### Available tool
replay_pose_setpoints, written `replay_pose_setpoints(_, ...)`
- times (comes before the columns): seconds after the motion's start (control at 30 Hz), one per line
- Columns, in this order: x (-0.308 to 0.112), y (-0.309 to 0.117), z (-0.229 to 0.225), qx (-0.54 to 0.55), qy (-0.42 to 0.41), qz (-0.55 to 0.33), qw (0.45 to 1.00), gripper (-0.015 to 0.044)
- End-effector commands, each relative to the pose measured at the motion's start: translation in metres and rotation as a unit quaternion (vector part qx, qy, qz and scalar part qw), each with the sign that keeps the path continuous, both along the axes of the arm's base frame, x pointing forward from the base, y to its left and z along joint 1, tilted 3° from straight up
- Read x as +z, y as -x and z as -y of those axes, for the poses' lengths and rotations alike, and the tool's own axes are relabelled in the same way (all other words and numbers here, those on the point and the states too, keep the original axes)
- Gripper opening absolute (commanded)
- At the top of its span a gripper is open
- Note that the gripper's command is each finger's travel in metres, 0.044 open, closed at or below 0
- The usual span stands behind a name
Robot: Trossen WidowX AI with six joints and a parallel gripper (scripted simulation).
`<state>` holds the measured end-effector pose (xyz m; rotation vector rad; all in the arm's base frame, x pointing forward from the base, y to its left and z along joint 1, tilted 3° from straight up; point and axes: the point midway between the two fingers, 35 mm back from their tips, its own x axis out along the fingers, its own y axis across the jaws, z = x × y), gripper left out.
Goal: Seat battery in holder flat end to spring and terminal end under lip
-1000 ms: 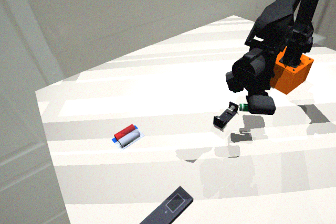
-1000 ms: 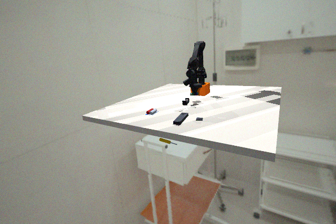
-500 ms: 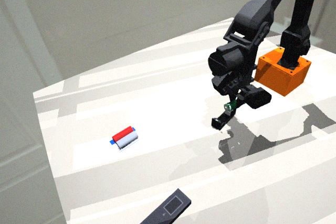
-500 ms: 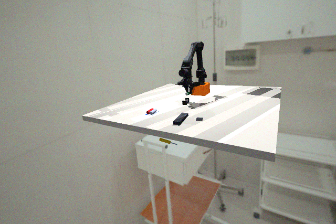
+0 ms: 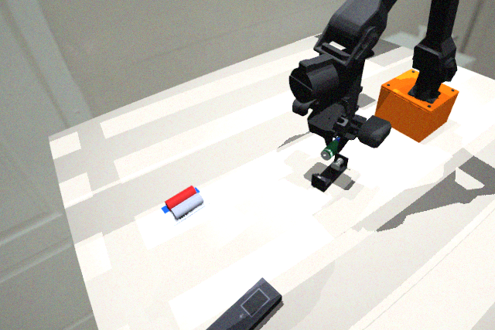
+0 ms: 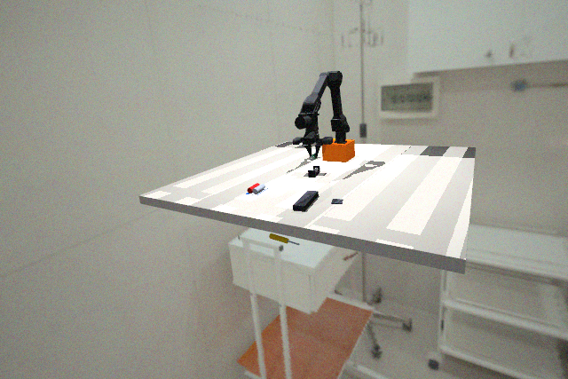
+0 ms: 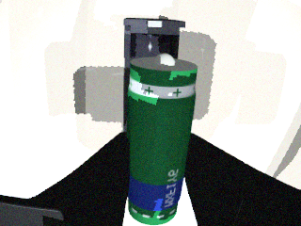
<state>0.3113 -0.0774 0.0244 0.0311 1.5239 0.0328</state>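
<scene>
My gripper [image 5: 338, 144] [image 6: 313, 154] [image 7: 155, 142] is shut on the green battery [image 5: 330, 151] [image 7: 160, 122], clear of the table above the black holder [image 5: 328, 176] [image 6: 312, 172] [image 7: 127, 47]. In the wrist view the battery's silver terminal nub points up the frame toward the holder's far end wall, and that end looks larger and nearer the camera. Its blue band and flat end are lower, between the fingers. In the top view the metal spring [image 5: 339, 164] shows at the holder's arm-side end. The battery hides much of the holder in the wrist view.
A red and a silver cylinder [image 5: 181, 197] [image 5: 187, 205] lie side by side on the left. A dark remote-like block [image 5: 255, 303] [image 6: 305, 201] lies toward the front, with a small dark square [image 6: 336, 201] beside it. The orange arm base [image 5: 414, 118] [image 6: 338, 152] stands behind the holder.
</scene>
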Motion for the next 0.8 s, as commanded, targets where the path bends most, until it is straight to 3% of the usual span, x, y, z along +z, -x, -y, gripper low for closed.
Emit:
replay_pose_setpoints(0.0, -0.005, -0.001, 0.001, 0.007, 0.000, 0.006, 1.000, 0.0078)
replay_pose_setpoints(0.77, -0.042, -0.008, -0.001, -0.006, 0.004, 0.126, 0.992, 0.0078)
